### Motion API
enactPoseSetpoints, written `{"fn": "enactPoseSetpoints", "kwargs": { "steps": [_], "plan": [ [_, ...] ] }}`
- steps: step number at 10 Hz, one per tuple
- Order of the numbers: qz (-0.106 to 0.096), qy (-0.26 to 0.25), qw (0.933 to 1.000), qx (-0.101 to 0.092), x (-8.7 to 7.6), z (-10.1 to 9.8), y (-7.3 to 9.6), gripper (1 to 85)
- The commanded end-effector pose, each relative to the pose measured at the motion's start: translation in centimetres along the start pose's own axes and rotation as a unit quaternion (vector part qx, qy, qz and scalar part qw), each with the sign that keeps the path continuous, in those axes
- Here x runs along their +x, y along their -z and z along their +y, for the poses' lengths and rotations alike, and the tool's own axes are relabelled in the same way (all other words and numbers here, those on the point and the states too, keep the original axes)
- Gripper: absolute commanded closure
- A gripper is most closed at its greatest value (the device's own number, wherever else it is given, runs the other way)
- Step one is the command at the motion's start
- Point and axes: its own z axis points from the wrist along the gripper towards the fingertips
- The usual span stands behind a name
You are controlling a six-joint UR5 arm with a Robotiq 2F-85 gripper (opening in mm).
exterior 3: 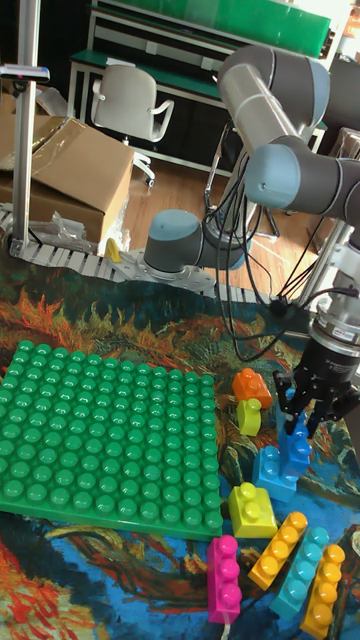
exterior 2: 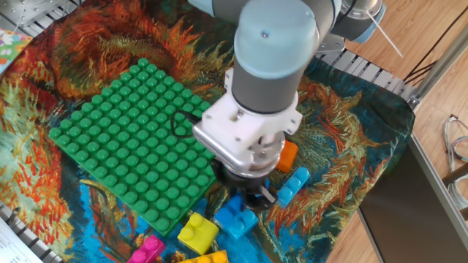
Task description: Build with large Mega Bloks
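**Blue brick under the gripper**

Fixed view: The blue brick lies on the patterned cloth, just off the near corner of the green baseplate. The gripper hangs directly above it; the fingers show below the wrist, closed on a dark blue brick.

Tall fixed view: The gripper holds a dark blue brick upright between closed fingers, over a light blue brick. The baseplate lies to the gripper's left in this picture, so a placing move would likely travel that way.
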Motion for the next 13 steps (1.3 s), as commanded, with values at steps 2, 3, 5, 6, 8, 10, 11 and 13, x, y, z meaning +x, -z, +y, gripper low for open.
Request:
{"fn": "enactPoseSetpoints", "kwargs": {
  "steps": [2,3,5,6,8,10,11,13],
  "plan": [
    [0.001,0.055,0.9984,-0.016,-0.6,-6.9,0.0,84.3],
    [0.0,0.053,0.9984,-0.019,-0.5,-7.0,0.0,84.3],
    [0.005,0.006,0.9999,0.009,-0.3,-8.5,0.0,84.3],
    [0.014,-0.015,0.9993,0.032,0.2,-9.6,0.0,84.3],
    [0.023,0.017,0.9991,0.031,0.3,-12.0,0.0,84.3],
    [0.027,0.068,0.9973,0.009,0.1,-16.1,0.1,84.3],
    [0.029,0.049,0.9984,-0.01,0.3,-15.3,0.1,84.3],
    [0.029,0.037,0.9985,0.028,0.2,-17.2,0.1,84.3]
  ]
}}
